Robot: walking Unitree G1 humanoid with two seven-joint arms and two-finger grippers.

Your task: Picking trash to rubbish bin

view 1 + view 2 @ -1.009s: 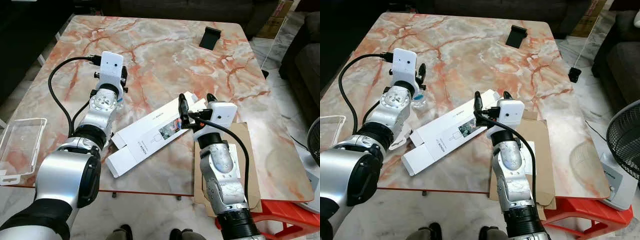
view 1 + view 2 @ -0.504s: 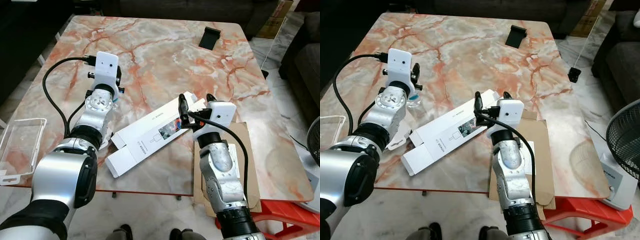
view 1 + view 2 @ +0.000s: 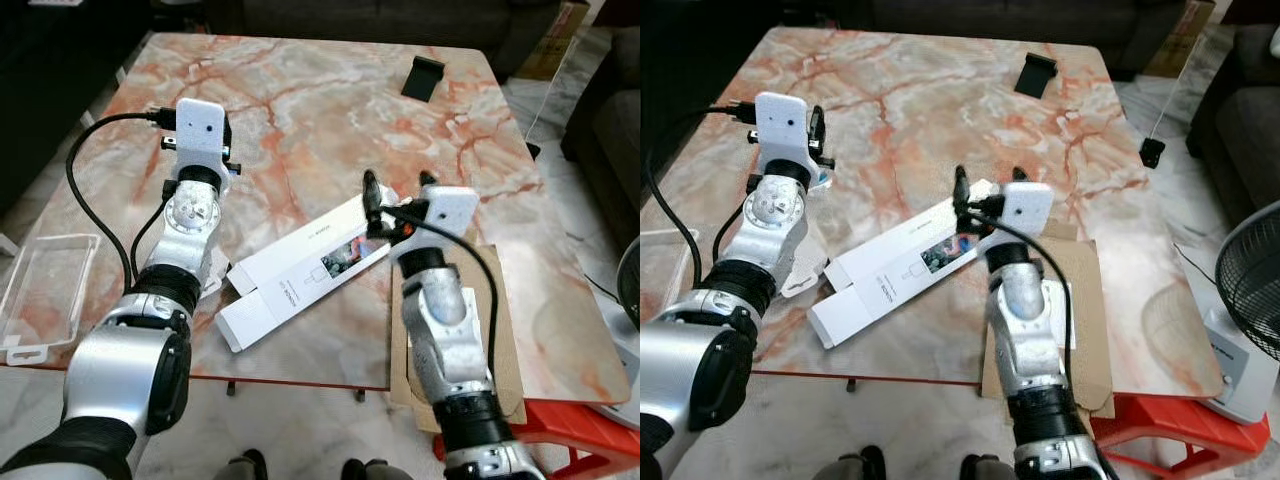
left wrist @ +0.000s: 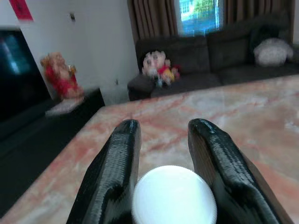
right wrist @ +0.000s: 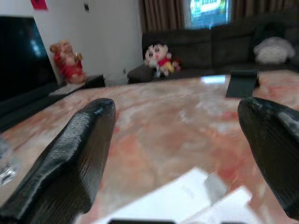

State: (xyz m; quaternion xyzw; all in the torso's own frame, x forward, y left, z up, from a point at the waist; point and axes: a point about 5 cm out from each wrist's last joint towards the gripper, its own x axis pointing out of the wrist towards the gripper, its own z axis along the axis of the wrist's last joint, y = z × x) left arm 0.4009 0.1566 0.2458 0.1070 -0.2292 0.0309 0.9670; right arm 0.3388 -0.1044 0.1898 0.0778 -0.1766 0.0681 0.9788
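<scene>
A white, round-topped object [image 4: 174, 193], apparently the cap of a small clear bottle, sits clamped between the two black fingers [image 4: 117, 172] of the left gripper [image 3: 224, 165], which is raised above the left part of the marble table [image 3: 320, 90]. What lies below the cap cannot be made out.

The right gripper [image 3: 397, 192] hovers with its fingers [image 5: 70, 158] spread wide and nothing between them, just over the far end of a long white carton [image 3: 300, 275] that lies flat and diagonal near the table's front edge, its end flaps open. A flattened brown cardboard sheet [image 3: 500, 330] overhangs the front right edge beside the right arm.

By this evidence the job is in its early stage: one piece of trash appears to be in hand, the carton and the cardboard are not yet collected, and the carrying to a rubbish bin is yet to come. The next grasp looks likely to fall on the carton's end.

A clear plastic tray [image 3: 40, 295] lies on the table's left front corner. A small black stand [image 3: 420, 77] rests near the far edge of the pink-veined slab. Beyond it, a dark sofa [image 4: 224, 56] holds a plush toy [image 4: 156, 67] and a pale cushion [image 4: 273, 51], with curtains and a bright window behind. A red figurine [image 4: 60, 74] stands on a low cabinet beside a dark screen. A red plastic stool [image 3: 570, 440] and a floor fan [image 3: 1250, 300] stand at the right.
</scene>
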